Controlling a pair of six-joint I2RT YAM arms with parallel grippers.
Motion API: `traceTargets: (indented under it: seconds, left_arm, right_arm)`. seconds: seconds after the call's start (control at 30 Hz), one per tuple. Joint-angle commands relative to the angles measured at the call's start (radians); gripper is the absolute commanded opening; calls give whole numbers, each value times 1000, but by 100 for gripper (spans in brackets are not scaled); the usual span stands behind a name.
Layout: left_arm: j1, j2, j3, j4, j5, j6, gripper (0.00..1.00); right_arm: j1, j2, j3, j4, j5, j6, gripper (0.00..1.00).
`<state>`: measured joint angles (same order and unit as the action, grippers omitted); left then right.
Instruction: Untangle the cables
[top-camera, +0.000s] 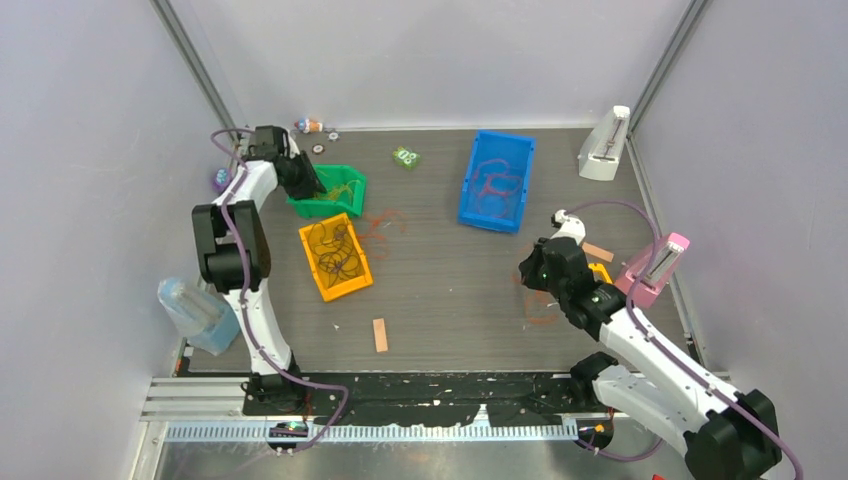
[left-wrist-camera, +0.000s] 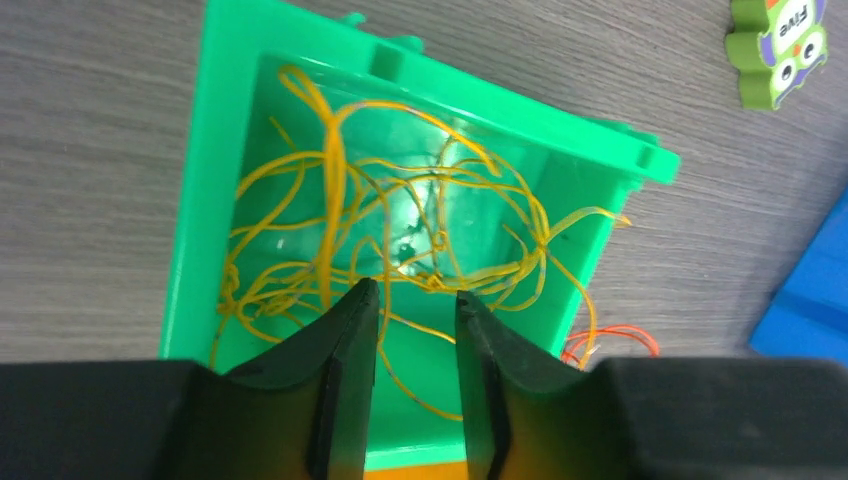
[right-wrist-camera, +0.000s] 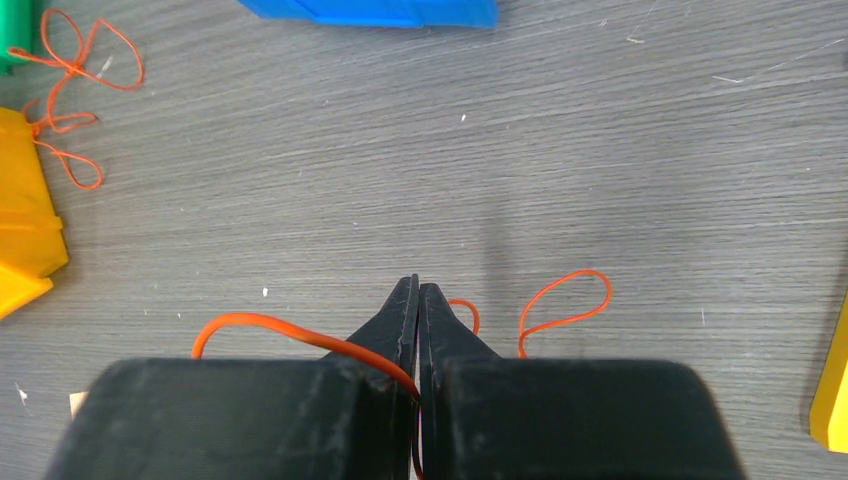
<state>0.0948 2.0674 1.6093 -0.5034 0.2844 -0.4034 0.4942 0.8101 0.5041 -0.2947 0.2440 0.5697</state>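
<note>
Thin yellow cables (left-wrist-camera: 330, 200) lie tangled in the green bin (left-wrist-camera: 200, 200). My left gripper (left-wrist-camera: 415, 290) hangs over that bin with its jaws a little apart, open; one yellow strand runs loose through the gap. From above, the left gripper (top-camera: 305, 180) sits at the green bin's (top-camera: 355, 180) left edge. My right gripper (right-wrist-camera: 418, 283) is shut on an orange cable (right-wrist-camera: 270, 325) that enters the seam of its jaws, and another loop (right-wrist-camera: 570, 300) lies on the table ahead. In the top view the right gripper (top-camera: 530, 280) is at the table's right, above orange cable (top-camera: 540, 308).
An orange bin (top-camera: 312, 270) holds dark cables and a blue bin (top-camera: 470, 190) holds red ones. Loose orange cable (top-camera: 385, 225) lies between the bins. Also here: owl block (left-wrist-camera: 780, 45), wooden block (top-camera: 380, 335), white holder (top-camera: 603, 150), pink holder (top-camera: 655, 265), plastic bottle (top-camera: 195, 310).
</note>
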Motion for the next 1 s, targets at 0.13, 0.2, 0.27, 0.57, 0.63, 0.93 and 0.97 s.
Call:
traceTargets:
  seconds: [0.13,0.2,0.27,0.57,0.63,0.93,0.97]
  left_arm:
    - [-60,-210,14,-13,-14,34,64]
    - [-83,-249,2,-14,-28,38,73]
    - [-119,-286,-12,-11,-53,44,78]
    - [-291,-371,-53,-7,-162,123,87]
    - [-320,-367,-66,-13,-176,133,88]
    - [-372,-354,-140,-5,-190,90,93]
    - [-372,-354,-156,14,-171,77,93]
  right_arm:
    - [0,167,216,53,-186,-79,6]
    - [0,197,292,46,-186,-96,5]
    - [-2,230,375,25,-170,-118,5]
    - [-44,436,788,-33,-147,-198,5]
    - [-64,524,859,-29,-155,-197,5]
    - [-168,819,1125,42,-228,-101,5]
    - [-180,859,1139,47,-228,-96,5]
